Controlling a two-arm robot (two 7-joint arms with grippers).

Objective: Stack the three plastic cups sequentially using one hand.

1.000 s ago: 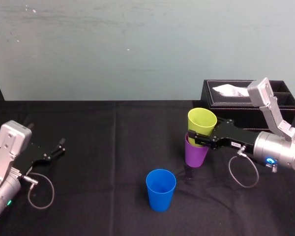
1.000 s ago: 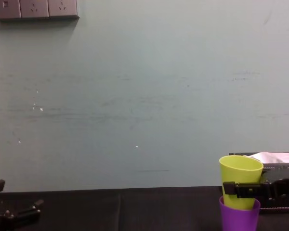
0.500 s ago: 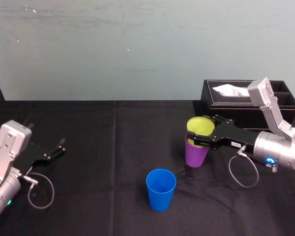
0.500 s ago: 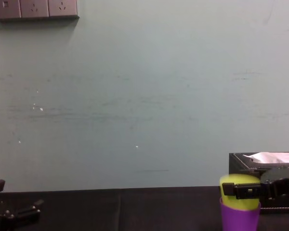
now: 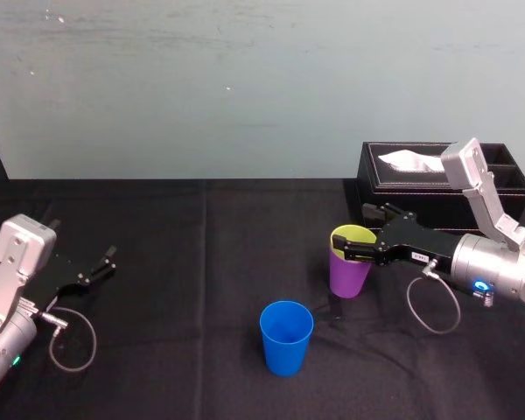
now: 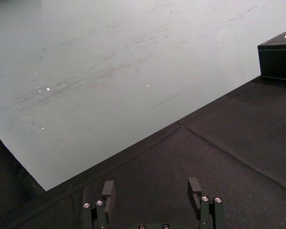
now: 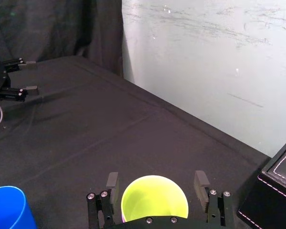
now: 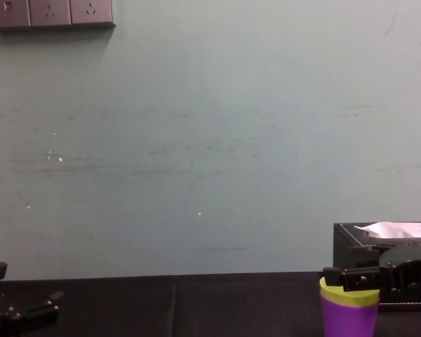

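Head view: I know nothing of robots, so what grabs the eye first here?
A yellow-green cup sits nested inside a purple cup right of centre on the black cloth, with the right tool open around its rim. A bright blue cup stands alone nearer the front, and the left tool rests open at the far left.

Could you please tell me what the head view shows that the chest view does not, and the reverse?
Head view, not chest: the blue cup standing alone nearer the robot, and the hollow inside of the yellow-green cup. Chest view, not head: the wall sockets, and, side-on, just a rim band of yellow-green above the purple cup. Both: that nested pair, the right gripper with jaws open either side of the rim, the black tissue box behind, and the left gripper parked far left.
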